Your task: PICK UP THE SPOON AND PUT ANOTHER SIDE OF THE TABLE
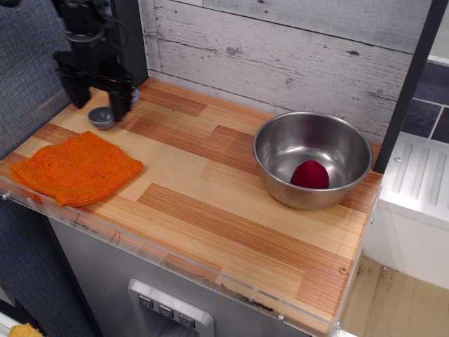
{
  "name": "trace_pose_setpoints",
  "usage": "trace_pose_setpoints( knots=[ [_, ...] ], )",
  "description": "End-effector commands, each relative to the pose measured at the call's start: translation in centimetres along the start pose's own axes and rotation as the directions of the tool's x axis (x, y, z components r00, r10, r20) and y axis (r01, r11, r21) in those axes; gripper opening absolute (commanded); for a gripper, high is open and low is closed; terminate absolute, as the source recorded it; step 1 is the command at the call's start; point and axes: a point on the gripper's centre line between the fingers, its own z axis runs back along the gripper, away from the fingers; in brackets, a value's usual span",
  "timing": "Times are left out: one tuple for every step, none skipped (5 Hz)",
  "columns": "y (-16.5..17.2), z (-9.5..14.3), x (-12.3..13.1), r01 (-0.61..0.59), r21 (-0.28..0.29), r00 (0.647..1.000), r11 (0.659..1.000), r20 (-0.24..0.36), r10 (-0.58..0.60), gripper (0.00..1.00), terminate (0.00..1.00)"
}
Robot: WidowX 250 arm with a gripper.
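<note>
The spoon (102,117) lies at the far left back of the wooden table (210,189). Its round grey bowl shows, and its light-blue handle is almost wholly hidden behind a finger. My black gripper (97,100) hangs over the spoon with its two fingers spread apart, open. One finger (121,105) stands just right of the grey bowl and the other is to its back left. I cannot tell whether the fingers touch the spoon.
An orange knitted cloth (76,168) lies at the front left, just in front of the spoon. A large steel bowl (312,158) with a dark red object (309,174) inside stands at the right. A dark post (130,38) rises behind the gripper. A clear acrylic rim (175,261) edges the front.
</note>
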Motion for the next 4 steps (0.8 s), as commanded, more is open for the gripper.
trace_pose_setpoints(
  knots=[
    [0.3, -1.7, 1.0, -0.053, -0.001, 0.999, 0.999, 0.008, 0.053, 1.00, 0.00],
    [-0.2, -2.4, 1.0, -0.041, -0.003, 0.999, 0.999, -0.023, 0.041, 0.00, 0.00],
    [-1.0, -0.2, 1.1, -0.021, -0.017, 1.000, 1.000, 0.001, 0.021, 0.00, 0.00],
    [-2.8, 3.7, 0.9, -0.038, -0.054, 0.993, 0.998, 0.107, 0.043, 0.00, 0.00]
  ],
)
